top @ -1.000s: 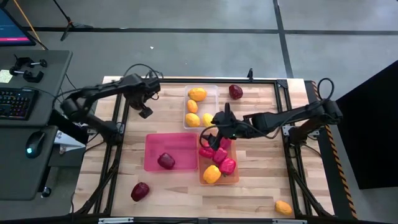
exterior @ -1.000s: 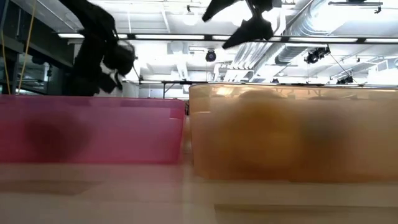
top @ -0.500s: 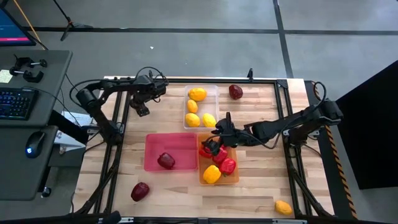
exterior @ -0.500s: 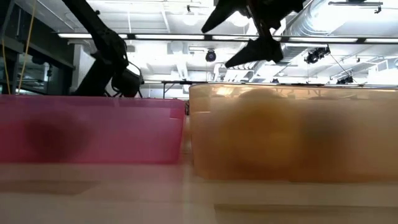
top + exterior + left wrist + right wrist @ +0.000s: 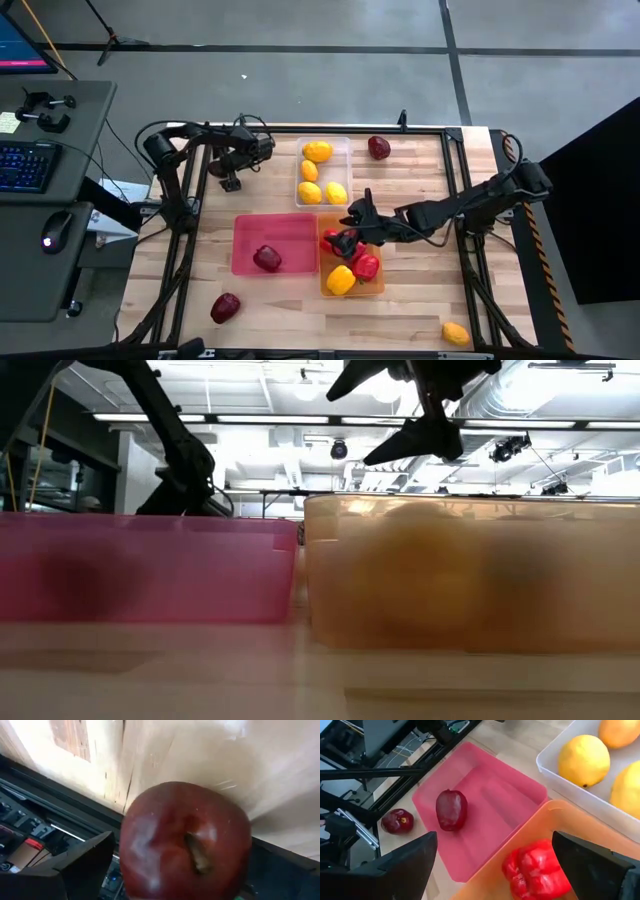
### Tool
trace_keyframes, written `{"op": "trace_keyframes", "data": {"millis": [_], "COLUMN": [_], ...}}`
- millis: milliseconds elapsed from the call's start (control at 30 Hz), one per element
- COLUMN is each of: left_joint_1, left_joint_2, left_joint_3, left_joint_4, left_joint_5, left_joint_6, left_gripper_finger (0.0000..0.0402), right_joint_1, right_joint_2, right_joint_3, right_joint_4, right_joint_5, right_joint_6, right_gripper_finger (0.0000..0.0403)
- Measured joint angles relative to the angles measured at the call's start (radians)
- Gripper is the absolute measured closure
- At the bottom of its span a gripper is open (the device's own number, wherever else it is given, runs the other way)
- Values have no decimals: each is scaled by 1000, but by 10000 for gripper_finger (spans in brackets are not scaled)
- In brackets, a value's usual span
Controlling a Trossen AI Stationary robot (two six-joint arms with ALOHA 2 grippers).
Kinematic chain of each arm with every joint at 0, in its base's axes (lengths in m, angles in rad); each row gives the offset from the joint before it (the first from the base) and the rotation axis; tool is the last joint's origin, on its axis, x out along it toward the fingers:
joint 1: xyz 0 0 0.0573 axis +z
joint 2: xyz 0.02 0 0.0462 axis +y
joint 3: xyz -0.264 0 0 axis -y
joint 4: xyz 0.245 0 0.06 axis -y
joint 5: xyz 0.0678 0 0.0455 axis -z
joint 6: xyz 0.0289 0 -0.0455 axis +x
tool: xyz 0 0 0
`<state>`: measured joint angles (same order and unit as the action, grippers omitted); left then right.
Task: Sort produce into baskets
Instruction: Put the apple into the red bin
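My left gripper is at the table's far left edge, open around a dark maroon apple that fills its wrist view. My right gripper is open and empty. It hangs over the orange bin, above a red pepper. The orange bin holds red peppers and a yellow pepper. The clear bin holds several yellow-orange citrus. The pink bin holds one maroon piece. My left gripper has the maroon apple between its fingers. One finger shows against the apple's side; the apple hides the other. The apple's stem end faces the wrist camera. The wooden table top and its dark edge rail lie behind it.
Loose pieces lie on the wood: a maroon one at the far edge right of the clear bin, another maroon one near the front left, and a yellow-orange one at the front right. The three bins stand close together mid-table.
My right gripper has gone from beside the clear bin toward the table's near edge, to above the orange bin, staying open. My left gripper has gone down at the table's far left, and its arm has drawn in toward the far left edge.
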<state>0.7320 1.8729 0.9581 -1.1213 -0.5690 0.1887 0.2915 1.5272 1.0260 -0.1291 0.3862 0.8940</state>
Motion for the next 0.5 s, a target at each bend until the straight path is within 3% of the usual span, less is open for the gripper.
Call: {"op": "trace_keyframes", "data": {"millis": [133,300,400,500], "left_joint_1": [-11,-16,-15,-24], "left_joint_2": [-10,-63,-169,-325], "left_joint_3": [0,-2,-2,-2], "left_joint_4": [-12,-33,-1,61], "left_joint_5": [9,63,164,317], "left_joint_6": [-3,-46,-140,-243], "left_gripper_finger": [48,137,175,181], "right_joint_1": [4,4,4,4], "right_joint_2": [0,0,0,0], "right_joint_3": [0,0,0,0], "right_joint_4": [-1,-2,-2,-2], "right_joint_5": [0,0,2,2], "right_joint_6": [-1,-10,-21,-20], "right_gripper_finger": [20,20,20,20]}}
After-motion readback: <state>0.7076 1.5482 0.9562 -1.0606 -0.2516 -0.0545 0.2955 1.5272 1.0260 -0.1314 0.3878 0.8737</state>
